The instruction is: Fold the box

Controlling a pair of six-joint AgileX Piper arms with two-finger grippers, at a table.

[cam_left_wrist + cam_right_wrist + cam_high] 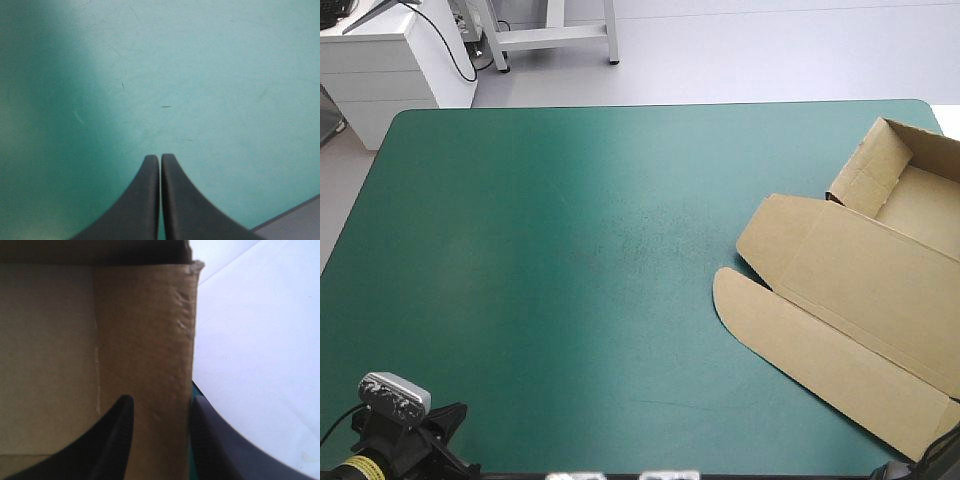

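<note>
The box (pixel 850 290) lay at the counter's (pixel 570 250) right edge, part raised, part flat. Light, stiff board, it would likely bend only at its creases and was best taken by a wall's edge. The right tool (pixel 159 402) stood spread astride one wall (pixel 145 340). The left tool (pixel 160 156), pressed together, was over bare counter.

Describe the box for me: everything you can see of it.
The box is brown board, half formed, on the right of the table. Its far end is an open tray with raised walls; the lid lies flat toward the near edge, a round-ended flap along it. The open right gripper straddles a strip of its board.
</note>
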